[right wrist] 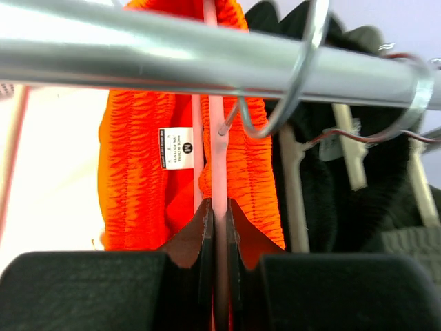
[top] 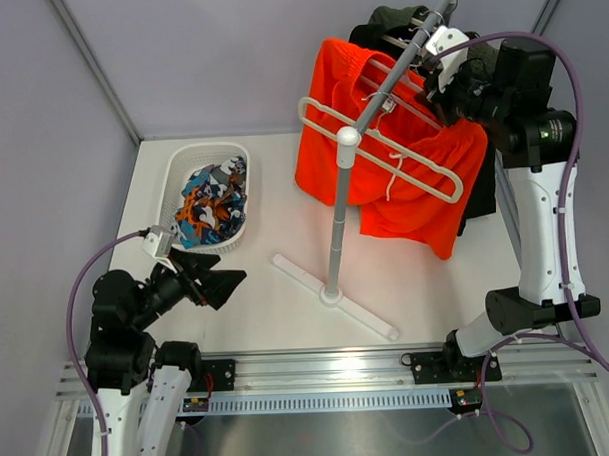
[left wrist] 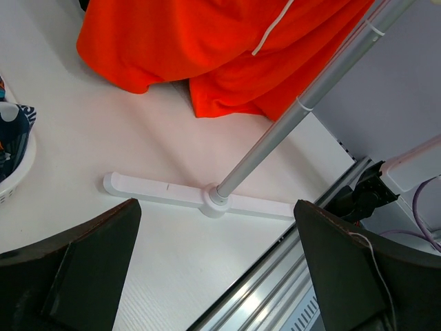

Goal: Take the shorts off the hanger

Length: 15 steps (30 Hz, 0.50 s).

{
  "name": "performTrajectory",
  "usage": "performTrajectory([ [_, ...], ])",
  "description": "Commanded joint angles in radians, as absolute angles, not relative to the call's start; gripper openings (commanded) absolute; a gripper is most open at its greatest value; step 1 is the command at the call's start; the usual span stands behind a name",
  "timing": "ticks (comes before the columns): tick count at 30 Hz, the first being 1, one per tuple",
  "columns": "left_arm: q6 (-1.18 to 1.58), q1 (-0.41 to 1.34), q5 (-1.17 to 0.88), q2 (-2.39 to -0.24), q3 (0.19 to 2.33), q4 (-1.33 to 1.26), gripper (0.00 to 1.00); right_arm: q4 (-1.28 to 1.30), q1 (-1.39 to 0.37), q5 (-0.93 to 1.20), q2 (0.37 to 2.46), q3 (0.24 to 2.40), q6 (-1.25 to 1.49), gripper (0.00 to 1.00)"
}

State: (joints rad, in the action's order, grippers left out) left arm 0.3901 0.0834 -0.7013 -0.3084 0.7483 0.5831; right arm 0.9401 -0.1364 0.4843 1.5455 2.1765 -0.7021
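- The right arm (top: 537, 215) rises steeply from its base, bends at a high elbow and reaches across, so the right gripper (right wrist: 219, 224) sits close under the rail (right wrist: 207, 58) of the rack.
- Its jaws are drawn almost together, pinching a thin bar of the pale pink hanger (right wrist: 218, 138).
- The orange shorts (right wrist: 134, 158) lie straight ahead of those fingertips. The gathered waistband, with a white size label, sits on either side of the pinched bar and against it.
- From above, the rest of the orange shorts hang down below this gripper, partly behind a large white hanger (top: 382, 150).
- A metal hook (right wrist: 303, 83) loops over the rail just above the fingers and slightly to their right. Dark garments (right wrist: 331, 186) hang close beside the gripper on that same side.
- The left arm (top: 118, 330) is folded low beside its base, with the forearm aimed at the bottom of the rack.
- The left gripper (top: 230, 289) has its fingers spread wide and grips nothing.
- Ahead of it, framed between the two fingers, lies the foot (left wrist: 172, 193) of the rack, with the pole (left wrist: 289, 117) rising from it. The orange shorts hang farther beyond.
- The patterned shorts (top: 211, 196) lie bundled in a white basket (top: 244, 160), near this gripper and off to its left.
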Motion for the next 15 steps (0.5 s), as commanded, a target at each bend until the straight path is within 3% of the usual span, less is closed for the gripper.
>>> performTrajectory([
  [1, 0.411, 0.086, -0.752, -0.293, 0.802, 0.552, 0.99, 0.812, -0.130, 0.529, 1.500, 2.290, -0.548, 0.00],
  [9, 0.413, 0.086, -0.758, -0.293, 0.811, 0.555, 0.99, 0.825, -0.058, 0.569, 1.464, 2.266, -0.488, 0.00],
  [15, 0.413, 0.086, -0.758, -0.293, 0.811, 0.552, 0.99, 0.792, 0.097, 0.659, 1.336, 2.047, -0.512, 0.00],
])
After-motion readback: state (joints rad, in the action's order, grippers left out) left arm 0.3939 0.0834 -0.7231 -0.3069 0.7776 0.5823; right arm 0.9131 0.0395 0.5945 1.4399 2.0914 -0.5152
